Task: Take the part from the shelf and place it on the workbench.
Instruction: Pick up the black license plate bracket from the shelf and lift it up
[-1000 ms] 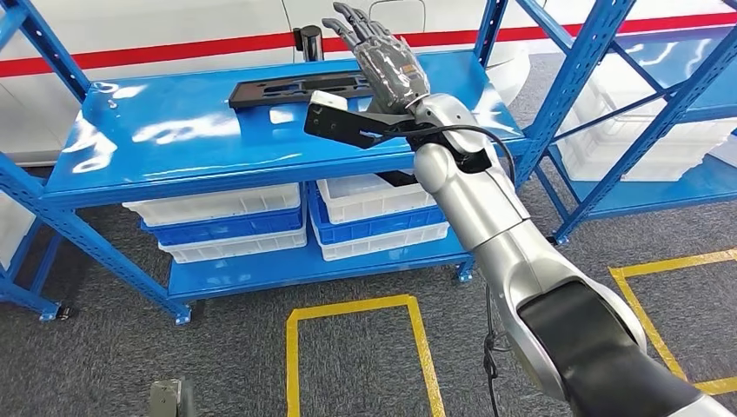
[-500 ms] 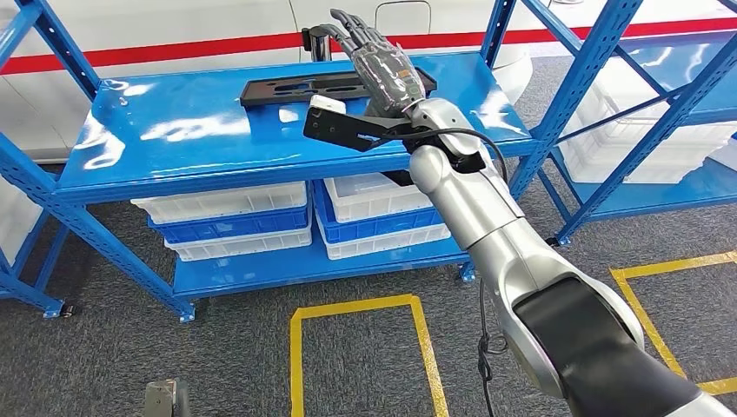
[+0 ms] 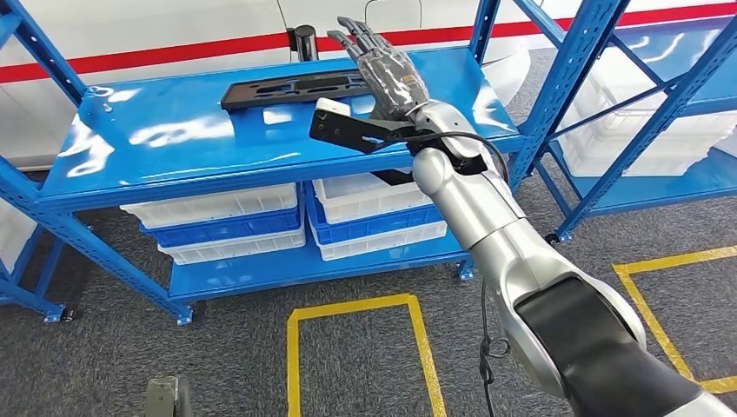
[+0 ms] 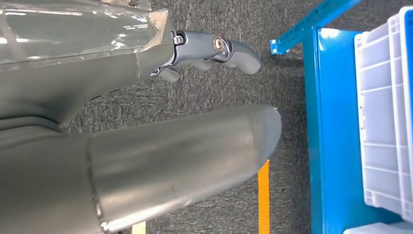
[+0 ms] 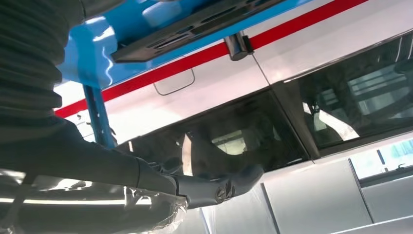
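The part [image 3: 287, 89] is a long flat black plate with slots, lying at the back of the blue top shelf [image 3: 174, 148]. My right hand [image 3: 387, 69] reaches out over the plate's right end with its fingers stretched forward and apart, and holds nothing. Whether it touches the plate I cannot tell. The right wrist view has the same plate [image 5: 195, 27] on the shelf's edge, beyond my right hand [image 5: 219, 187]. My left hand [image 4: 214, 48] hangs over grey carpet, fingers loose and holding nothing.
White and blue bins [image 3: 226, 221] fill the lower shelf. A second blue rack [image 3: 608, 104] with white bins stands to the right. A black cylinder [image 3: 304, 42] sits behind the plate, before a white vehicle with a red stripe. Yellow tape [image 3: 356, 308] marks the carpet.
The whole picture has swayed a little sideways and back, so the camera moved. My right hand stays stretched over the plate's right end.
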### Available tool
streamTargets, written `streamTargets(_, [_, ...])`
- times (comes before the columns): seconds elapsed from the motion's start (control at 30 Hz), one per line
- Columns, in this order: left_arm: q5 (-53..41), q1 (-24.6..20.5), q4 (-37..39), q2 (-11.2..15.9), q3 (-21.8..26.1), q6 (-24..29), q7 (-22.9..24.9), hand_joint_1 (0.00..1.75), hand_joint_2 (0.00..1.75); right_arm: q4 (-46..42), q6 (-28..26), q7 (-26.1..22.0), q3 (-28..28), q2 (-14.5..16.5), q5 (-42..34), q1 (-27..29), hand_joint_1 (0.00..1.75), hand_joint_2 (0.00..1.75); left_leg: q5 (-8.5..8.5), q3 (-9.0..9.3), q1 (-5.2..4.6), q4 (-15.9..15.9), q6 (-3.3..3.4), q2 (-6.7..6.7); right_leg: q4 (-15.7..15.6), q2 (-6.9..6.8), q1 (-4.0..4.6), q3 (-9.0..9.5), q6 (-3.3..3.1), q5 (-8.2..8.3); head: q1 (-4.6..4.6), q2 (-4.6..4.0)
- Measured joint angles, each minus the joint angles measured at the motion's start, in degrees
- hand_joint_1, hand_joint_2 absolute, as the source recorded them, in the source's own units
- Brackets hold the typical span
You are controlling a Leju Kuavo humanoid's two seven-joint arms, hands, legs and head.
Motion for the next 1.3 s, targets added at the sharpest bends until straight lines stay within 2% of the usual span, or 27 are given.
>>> streamTargets(0.07, [0.00,-0.06,0.00,0.01,-0.13,0.15,0.04,0.00,0.00,0.01,-0.01,0.03,0.00,0.02,-0.01,-0.08,0.00,1.75,-1.18,-0.84,0.28,1.85,-0.62,0.04,-0.11,0.11,-0.15,0.40,-0.96,-0.18,-0.08,0.00])
streamTargets(0.1, [0.00,-0.09,0.00,0.02,-0.18,0.19,0.04,0.00,0.00,0.01,-0.01,0.09,0.02,0.07,0.00,-0.10,0.00,1.75,-2.44,-2.17,0.35,4.49,-0.83,0.03,-0.15,0.13,-0.22,0.66,-1.37,-0.33,-0.12,0.00])
streamTargets(0.17, [0.01,-0.09,0.02,0.01,-0.22,0.24,0.06,0.00,0.00,0.01,0.02,0.32,0.07,0.08,0.02,0.08,0.00,1.75,-5.27,-6.46,0.35,12.26,-1.05,0.01,-0.14,0.16,0.08,1.01,-2.00,-0.68,-0.19,0.00])
streamTargets(0.2, [0.01,-0.07,0.04,0.02,-0.24,0.26,0.09,0.00,0.00,0.01,0.03,0.44,0.09,0.08,0.03,0.25,0.00,1.75,-5.95,-8.52,0.34,15.35,-1.05,0.00,-0.14,0.20,0.28,1.16,-2.23,-0.85,-0.19,0.00])
streamTargets(0.23, [0.02,-0.05,0.05,0.03,-0.25,0.28,0.11,0.00,0.00,0.01,0.04,0.52,0.11,0.07,0.05,0.41,0.00,1.75,-5.58,-9.80,0.33,16.65,-0.94,0.00,-0.13,0.26,0.49,1.36,-2.42,-1.03,-0.18,0.00])
streamTargets(0.27, [0.02,-0.03,0.07,0.04,-0.25,0.29,0.14,0.00,0.00,0.01,0.04,0.57,0.14,0.06,0.06,0.53,0.00,1.75,-4.08,-9.88,0.29,15.60,-0.69,-0.01,-0.13,0.34,0.67,1.63,-2.54,-1.24,-0.19,0.00])
streamTargets(0.33, [0.02,-0.03,0.07,0.11,-0.25,0.29,0.15,0.00,0.00,-0.01,0.07,0.62,0.18,0.05,0.08,0.56,0.00,1.75,0.65,-7.18,0.05,8.54,0.27,-0.09,-0.16,0.52,0.90,2.40,-2.61,-1.77,-0.18,0.00])
streamTargets(0.37, [0.02,-0.04,0.07,0.16,-0.26,0.29,0.15,0.00,0.00,-0.01,0.09,0.62,0.19,0.04,0.09,0.48,0.00,1.75,2.27,-5.38,-0.17,4.98,0.80,-0.09,-0.17,0.60,1.13,2.69,-2.50,-2.05,-0.16,0.00])
streamTargets(0.4, [0.02,-0.08,0.08,0.22,-0.28,0.29,0.13,0.00,0.00,-0.02,0.13,0.63,0.20,0.02,0.10,0.41,0.00,1.75,3.01,-3.99,-0.39,2.36,1.20,-0.08,-0.19,0.65,1.25,2.83,-2.33,-2.28,-0.15,0.00])
streamTargets(0.47, [0.06,-0.13,0.09,0.29,-0.31,0.29,0.12,0.00,0.00,-0.03,0.19,0.65,0.21,-0.03,0.12,0.34,0.00,1.75,2.62,-2.89,-0.75,0.73,1.55,-0.01,-0.35,0.68,1.40,2.83,-1.88,-2.52,-0.12,0.00])
streamTargets(0.57, [0.11,-0.15,0.09,0.26,-0.32,0.28,0.08,0.00,0.00,-0.18,0.20,0.68,0.17,-0.10,0.15,0.23,0.00,1.75,2.61,-1.75,-0.41,-0.67,1.94,0.06,0.91,0.41,1.48,2.24,-1.23,-3.42,-0.06,0.00])
streamTargets(0.63, [0.11,-0.14,0.09,0.18,-0.33,0.28,0.04,0.00,0.00,-0.27,0.21,0.75,0.16,-0.27,0.17,0.17,0.00,1.75,2.49,-0.89,-0.17,-1.36,2.27,0.13,6.75,0.16,1.39,-0.89,-1.25,-5.45,0.03,0.00])
streamTargets(0.7, [0.11,-0.10,0.10,0.07,-0.33,0.25,0.03,0.00,0.00,-0.27,0.22,0.86,0.17,-0.47,0.19,0.53,0.00,1.75,2.08,-0.48,-0.15,-1.39,2.39,0.07,14.10,0.14,1.17,-5.45,-1.09,-7.25,0.07,0.00])
streamTargets(0.73, [0.11,-0.04,0.11,0.00,-0.33,0.23,0.02,0.00,0.00,-0.26,0.22,0.91,0.17,-0.56,0.20,0.83,0.00,1.75,1.82,-0.22,-0.13,-1.37,2.32,-0.01,15.76,0.13,0.99,-6.89,-0.73,-7.15,0.07,0.00])
streamTargets(0.77, [0.11,0.01,0.11,-0.06,-0.33,0.23,0.02,0.00,0.00,-0.26,0.22,0.95,0.16,-0.65,0.22,1.05,0.00,1.75,1.51,0.12,-0.09,-1.33,2.15,-0.10,15.25,0.10,0.77,-7.27,-0.15,-6.08,0.08,0.00])
streamTargets(0.8, [0.11,0.06,0.12,-0.10,-0.33,0.24,0.02,0.00,0.00,-0.26,0.22,0.99,0.16,-0.72,0.23,1.15,0.00,1.75,1.14,0.53,-0.01,-1.25,1.93,-0.18,12.48,0.01,0.50,-6.51,0.53,-4.19,0.07,0.00])
streamTargets(0.83, [0.11,0.09,0.12,-0.11,-0.33,0.24,0.02,0.00,0.00,-0.27,0.22,1.01,0.15,-0.78,0.25,1.16,0.00,1.75,0.68,0.91,0.05,-1.09,1.60,-0.23,8.14,-0.20,0.20,-4.90,1.22,-1.87,0.08,0.00])
streamTargets(0.87, [0.11,0.09,0.12,-0.08,-0.33,0.25,0.02,0.00,0.00,-0.28,0.22,1.02,0.15,-0.89,0.26,1.13,0.00,1.75,0.16,1.16,0.00,-0.84,1.19,-0.25,4.24,-0.39,0.09,-3.18,1.59,-0.06,0.13,0.00])
streamTargets(0.9, [0.11,0.07,0.11,-0.05,-0.34,0.26,0.02,0.00,0.00,-0.32,0.25,1.02,0.17,-0.89,0.28,1.13,0.00,1.75,-0.28,1.30,-0.06,-0.62,0.80,-0.22,1.37,-0.49,0.04,-1.94,1.52,1.06,0.12,0.00])
streamTargets(0.93, [0.11,0.06,0.11,-0.03,-0.34,0.26,0.01,0.00,0.00,-0.35,0.29,1.03,0.18,-0.90,0.30,1.19,0.00,1.75,-0.61,1.34,-0.14,-0.50,0.47,-0.19,-0.09,-0.51,0.11,-1.26,1.16,1.43,0.10,0.00])
streamTargets(1.07, [0.11,0.05,0.10,-0.03,-0.36,0.29,-0.03,0.00,0.00,-0.62,0.36,1.17,0.11,-0.90,0.33,1.19,0.00,1.75,-1.86,1.15,0.18,0.51,-0.48,-0.11,-0.33,-0.11,0.09,-0.50,-0.96,0.71,-0.03,0.00])
streamTargets(1.1, [0.11,0.02,0.09,-0.03,-0.36,0.29,-0.05,0.00,0.00,-0.72,0.36,1.16,0.11,-0.83,0.33,1.11,0.00,1.75,-2.96,0.17,0.26,2.71,-0.74,-0.10,-0.39,-0.05,-0.05,-0.09,-1.42,0.48,-0.08,0.00])
streamTargets(1.13, [0.11,0.02,0.09,-0.04,-0.36,0.29,-0.07,0.00,0.00,-0.80,0.37,1.15,0.12,-0.75,0.33,1.11,0.00,1.75,-4.42,-1.69,0.29,6.22,-0.94,-0.09,-0.40,-0.02,-0.04,0.27,-1.86,0.21,-0.11,0.00])
streamTargets(1.2, [0.11,0.08,0.10,-0.03,-0.36,0.29,-0.07,0.00,0.00,-0.82,0.37,1.15,0.16,-0.68,0.33,1.24,0.00,1.75,-6.62,-6.64,0.29,14.00,-1.07,-0.09,-0.40,0.06,0.24,0.77,-2.44,-0.29,-0.14,0.00])
streamTargets(1.23, [0.11,0.12,0.10,-0.02,-0.36,0.29,-0.07,0.00,0.00,-0.82,0.37,1.15,0.17,-0.67,0.34,1.34,0.00,1.75,-6.31,-8.39,0.28,15.77,-0.97,-0.09,-0.39,0.14,0.41,1.03,-2.60,-0.55,-0.15,0.00])
streamTargets(1.27, [0.11,0.15,0.11,0.00,-0.36,0.29,-0.07,0.00,0.00,-0.83,0.37,1.15,0.19,-0.67,0.34,1.40,0.00,1.75,-4.82,-8.97,0.25,15.27,-0.74,-0.09,-0.39,0.24,0.57,1.36,-2.64,-0.82,-0.15,0.00])
streamTargets(1.3, [0.11,0.16,0.11,0.01,-0.36,0.29,-0.07,0.00,0.00,-0.85,0.37,1.15,0.19,-0.65,0.36,1.42,0.00,1.75,-2.46,-8.39,0.20,12.69,-0.40,-0.10,-0.39,0.34,0.71,1.78,-2.61,-1.13,-0.15,0.00])
